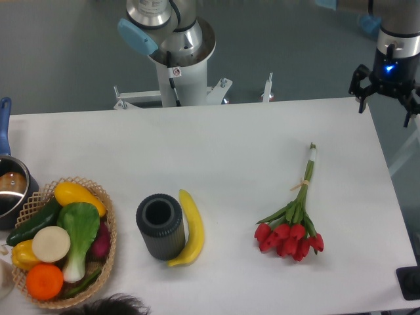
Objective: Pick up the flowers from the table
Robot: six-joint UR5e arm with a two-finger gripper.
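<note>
At the far left edge, one pot (10,190) with a blue handle is being cut off by the frame. Just beside it, at lower left, one wicker basket (105,252) is being filled by vegetables: one orange, two yellow peppers, one cucumber, one leafy green and one white round piece can be counted. Right of the basket, one dark cylinder (159,226) is standing on the table (230,151), with one banana (190,230) touching its right side. At lower right of centre, one bunch of flowers (294,226) is lying flat, red heads toward the bottom, stems pointing up. At the upper right corner, one gripper (388,98) is being held over the table's corner, fingers spread apart, nothing being gripped, well apart from the flowers.
</note>
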